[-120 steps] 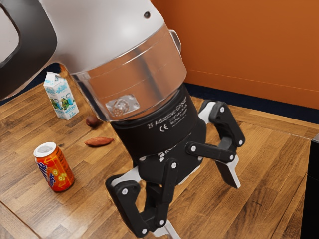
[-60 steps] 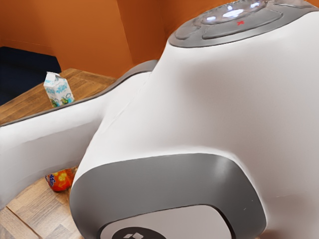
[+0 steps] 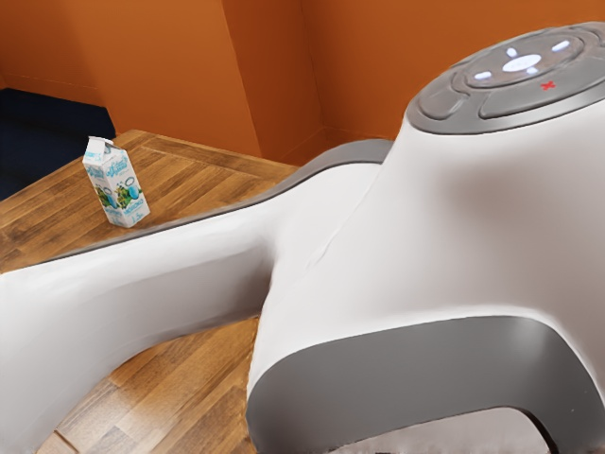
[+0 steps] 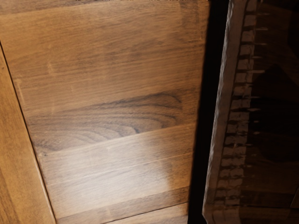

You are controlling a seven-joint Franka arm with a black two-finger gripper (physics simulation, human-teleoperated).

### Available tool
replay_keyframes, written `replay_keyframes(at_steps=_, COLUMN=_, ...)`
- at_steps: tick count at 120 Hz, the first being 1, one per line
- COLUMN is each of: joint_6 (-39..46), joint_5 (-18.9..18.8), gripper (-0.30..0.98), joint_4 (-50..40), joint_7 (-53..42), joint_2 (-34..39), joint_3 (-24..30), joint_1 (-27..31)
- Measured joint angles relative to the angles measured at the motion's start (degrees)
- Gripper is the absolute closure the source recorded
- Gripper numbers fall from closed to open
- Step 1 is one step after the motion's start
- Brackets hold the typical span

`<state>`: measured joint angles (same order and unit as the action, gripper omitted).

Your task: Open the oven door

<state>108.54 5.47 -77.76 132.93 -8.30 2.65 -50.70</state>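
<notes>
A dark, glossy body that looks like the oven stands beside the wooden table top in the wrist view, with a black side and a paler, ragged-looking strip along its edge. Its shiny face carries dim reflections. My hand is over the table alongside it, and a gap of bare wood lies next to the black side. I cannot make out a handle or tell how the door stands. In the exterior view, big white and grey arm links cover the middle and the exterior view's right.
A milk carton stands upright on the wooden table toward the exterior view's left. Behind the table rises an orange wall. The arm's links cross low in front of the table.
The arm's large links have swung in front of the exterior camera, then shifted toward the exterior view's right. They now cover the orange can, and more of the carton shows than half a second ago.
</notes>
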Motion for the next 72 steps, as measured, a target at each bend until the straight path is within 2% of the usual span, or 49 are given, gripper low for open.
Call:
replay_keyframes(at_steps=8, joint_6=0.69, joint_5=-0.19, gripper=0.0, joint_4=0.03, joint_7=-0.01, joint_2=-0.5, joint_3=-0.1, joint_1=0.23)
replay_keyframes(at_steps=21, joint_6=1.6, joint_5=-4.08, gripper=0.0, joint_4=0.35, joint_7=-0.78, joint_2=-1.14, joint_3=0.13, joint_1=0.09)
replay_keyframes(at_steps=33, joint_6=2.15, joint_5=-5.98, gripper=0.0, joint_4=0.89, joint_7=-1.6, joint_2=-1.94, joint_3=0.16, joint_1=0.1)
replay_keyframes(at_steps=72, joint_6=3.09, joint_5=-7.38, gripper=0.0, joint_4=1.62, joint_7=-3.65, joint_2=-3.1, joint_3=-0.1, joint_1=1.29)
